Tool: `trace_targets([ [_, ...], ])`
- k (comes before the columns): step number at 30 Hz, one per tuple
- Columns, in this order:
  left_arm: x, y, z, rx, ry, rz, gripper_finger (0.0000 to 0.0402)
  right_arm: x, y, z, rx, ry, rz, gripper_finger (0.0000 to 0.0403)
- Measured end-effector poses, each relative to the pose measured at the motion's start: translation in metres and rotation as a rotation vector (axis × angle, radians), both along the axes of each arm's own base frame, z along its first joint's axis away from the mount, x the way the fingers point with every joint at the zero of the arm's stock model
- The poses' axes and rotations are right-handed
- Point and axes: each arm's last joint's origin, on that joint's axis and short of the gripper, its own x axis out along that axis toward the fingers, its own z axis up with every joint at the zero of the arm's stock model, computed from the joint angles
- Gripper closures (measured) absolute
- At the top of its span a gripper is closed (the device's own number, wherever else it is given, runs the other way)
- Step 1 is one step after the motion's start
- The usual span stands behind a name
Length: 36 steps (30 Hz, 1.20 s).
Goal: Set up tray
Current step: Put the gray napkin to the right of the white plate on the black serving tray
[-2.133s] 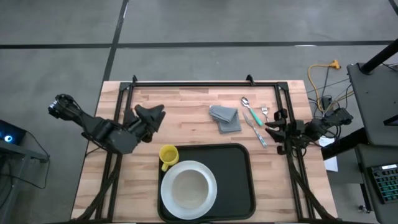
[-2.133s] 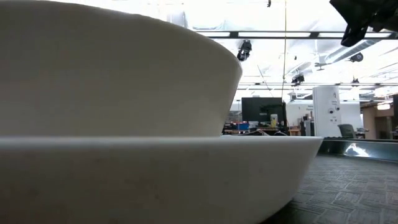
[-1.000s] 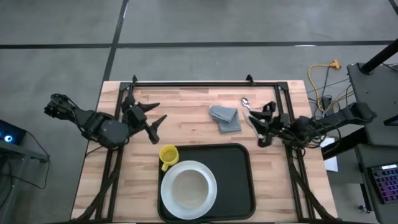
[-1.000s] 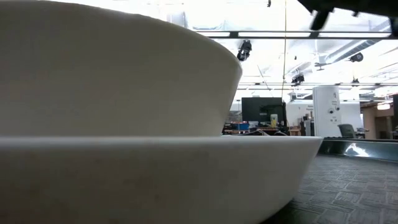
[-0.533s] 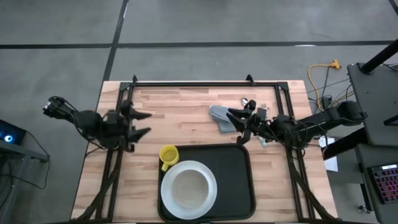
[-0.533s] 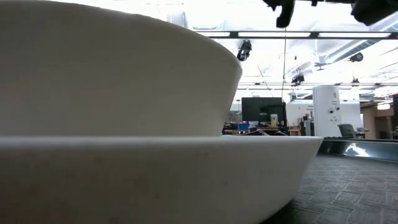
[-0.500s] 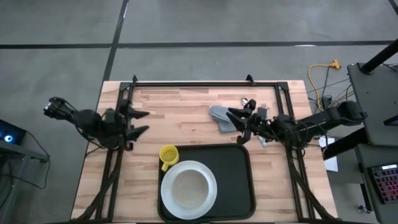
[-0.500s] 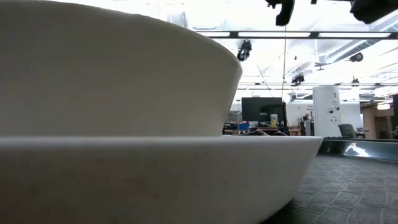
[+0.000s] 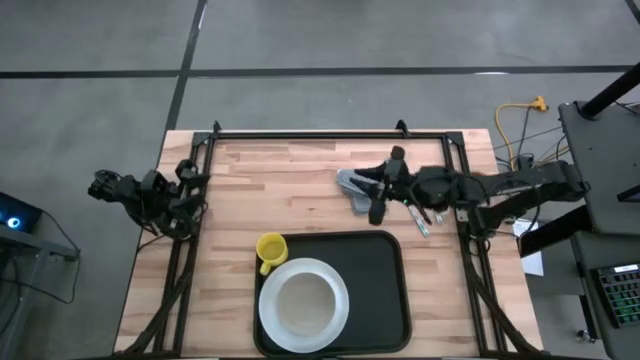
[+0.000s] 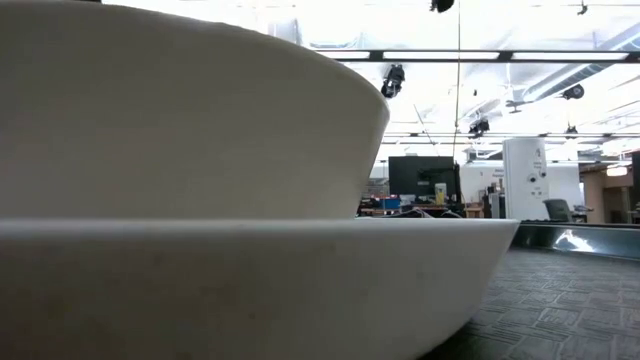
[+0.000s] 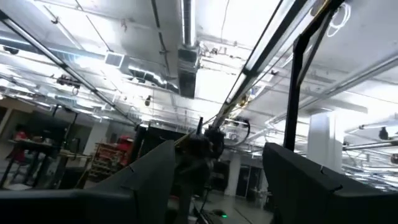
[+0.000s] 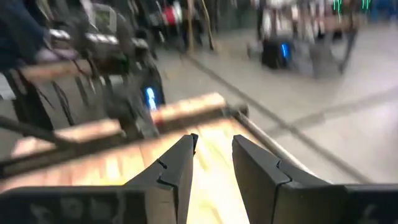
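The black tray [image 9: 375, 285] lies at the table's near middle. On its left half a white bowl [image 9: 305, 300] stands in a white plate [image 9: 265, 318]; both fill the low view [image 10: 200, 150]. A yellow cup [image 9: 270, 250] stands at the tray's far left corner. A grey napkin [image 9: 360, 192] lies flat on the wood beyond the tray. My right gripper [image 9: 380, 190] hovers over the napkin, open, with nothing between its fingers [image 12: 214, 149]. My left gripper [image 9: 190, 182] is drawn back at the table's left edge, open and pointing up at the ceiling [image 11: 217, 162].
A spoon, a fork and a teal-handled knife [image 9: 418, 215] lie on the wood right of the napkin, partly under my right arm. A black frame rail [image 9: 300, 135] runs along the table's far edge. The tray's right half is bare.
My left gripper has pulled back toward the table's left edge, sunk and tipped upward. My right gripper has risen and gone from above the cutlery toward the table's middle, and now stands over the napkin. Nothing on the table has moved.
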Motion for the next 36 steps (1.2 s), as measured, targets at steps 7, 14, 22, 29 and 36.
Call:
trace_targets([
  [7, -0.008, 0.004, -0.024, -0.041, -0.124, 0.007, 0.0178, -0.014, -0.019, 0.031, 0.042, 0.221, -0.092, 0.0303],
  [14, -0.003, 0.0, -0.041, -0.03, -0.159, -0.017, 0.0178, -0.017, -0.027, 0.028, -0.001, 0.274, -0.11, 0.0303],
  [22, -0.001, -0.005, -0.042, 0.066, -0.174, -0.116, 0.0178, -0.012, -0.03, -0.004, 0.097, 0.32, -0.154, 0.0303],
  [29, 0.01, -0.01, -0.057, 0.138, -0.008, -0.137, 0.0178, -0.01, -0.028, -0.02, 0.164, 0.334, -0.116, 0.0303],
  [36, 0.015, -0.013, -0.067, 0.194, 0.106, -0.137, 0.0178, -0.011, -0.028, -0.043, 0.152, 0.41, -0.113, 0.0303],
])
